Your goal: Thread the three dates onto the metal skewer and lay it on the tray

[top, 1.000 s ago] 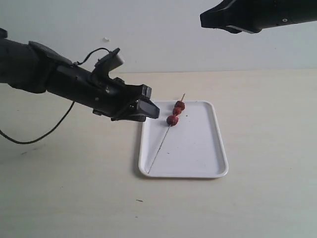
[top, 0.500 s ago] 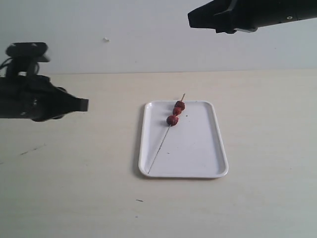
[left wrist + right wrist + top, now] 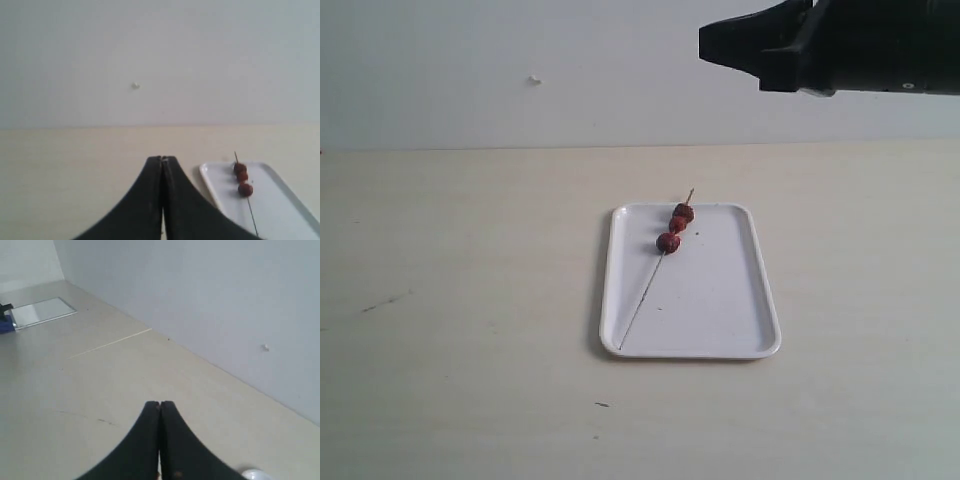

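dates [image 3: 677,225], wrinkled, on thin metal skewer [image 3: 642,300], flat tray [image 3: 720,295].

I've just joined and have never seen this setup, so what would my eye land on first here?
Three dark red dates sit strung near the far end of a thin metal skewer, which lies slantwise on a white tray at the centre of the exterior view. Next comes the black right tool, shut, at that view's upper right, away from the tray.
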You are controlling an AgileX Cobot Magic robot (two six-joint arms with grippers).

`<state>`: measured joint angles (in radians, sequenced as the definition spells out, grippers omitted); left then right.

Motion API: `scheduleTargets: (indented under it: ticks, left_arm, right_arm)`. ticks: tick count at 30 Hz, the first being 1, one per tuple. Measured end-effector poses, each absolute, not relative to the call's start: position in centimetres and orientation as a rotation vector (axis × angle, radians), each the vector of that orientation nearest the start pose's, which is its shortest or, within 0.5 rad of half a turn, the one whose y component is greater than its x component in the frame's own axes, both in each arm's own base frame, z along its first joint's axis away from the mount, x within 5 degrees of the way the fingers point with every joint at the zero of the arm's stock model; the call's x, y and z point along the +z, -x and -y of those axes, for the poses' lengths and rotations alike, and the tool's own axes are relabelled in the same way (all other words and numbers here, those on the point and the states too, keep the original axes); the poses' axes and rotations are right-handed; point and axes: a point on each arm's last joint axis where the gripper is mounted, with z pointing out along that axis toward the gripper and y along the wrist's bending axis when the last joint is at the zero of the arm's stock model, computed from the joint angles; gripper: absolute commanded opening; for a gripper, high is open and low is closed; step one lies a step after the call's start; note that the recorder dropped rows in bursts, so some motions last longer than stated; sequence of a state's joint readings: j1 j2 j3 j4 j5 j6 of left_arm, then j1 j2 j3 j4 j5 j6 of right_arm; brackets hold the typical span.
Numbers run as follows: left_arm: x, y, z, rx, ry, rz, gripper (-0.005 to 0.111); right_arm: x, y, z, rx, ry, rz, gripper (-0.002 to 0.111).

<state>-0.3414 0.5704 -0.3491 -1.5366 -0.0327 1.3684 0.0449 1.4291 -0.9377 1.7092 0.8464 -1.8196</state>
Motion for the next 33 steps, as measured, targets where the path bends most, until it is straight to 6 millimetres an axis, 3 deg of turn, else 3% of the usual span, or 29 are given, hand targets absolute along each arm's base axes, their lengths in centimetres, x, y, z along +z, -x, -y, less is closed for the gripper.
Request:
scheduleTargets:
  ticks: [5, 9, 17, 21, 23, 26, 30, 33]
  left_arm:
    - [28.1, -8.1, 2.3, -0.394, -0.050, -1.546, 0.000]
    - [27.7, -6.7, 1.8, -0.410, -0.034, -1.477, 0.000]
    - [26.0, -6.0, 1.5, -0.415, -0.031, -1.466, 0.000]
    - [25.0, -6.1, 1.5, -0.403, -0.027, -1.491, 0.000]
    - [24.6, -6.2, 1.5, -0.400, -0.028, -1.504, 0.000]
    - [24.5, -6.2, 1.5, -0.395, -0.023, -1.506, 0.000]
    - [24.5, -6.2, 1.5, -0.395, -0.023, -1.506, 0.000]
    - [24.5, -6.2, 1.5, -0.395, -0.023, -1.506, 0.000]
  right_arm:
    - [31.9, -27.3, -8.0, 0.733, 0.695, -1.627, 0.000]
    - [31.6, -25.8, -8.0, 0.705, 0.725, -1.606, 0.000]
    - [30.7, -21.9, -7.8, 0.646, 0.786, -1.569, 0.000]
    - [30.9, -18.7, -7.7, 0.593, 0.826, -1.505, 0.000]
    - [31.1, -16.0, -7.5, 0.556, 0.829, -1.456, 0.000]
    - [31.1, -11.7, -6.4, 0.466, 0.698, -1.432, 0.000]
    - [30.6, -9.5, -3.5, 0.393, 0.220, -1.508, 0.000]
    - [31.0, -8.5, -2.2, 0.344, 0.053, -1.467, 0.000]
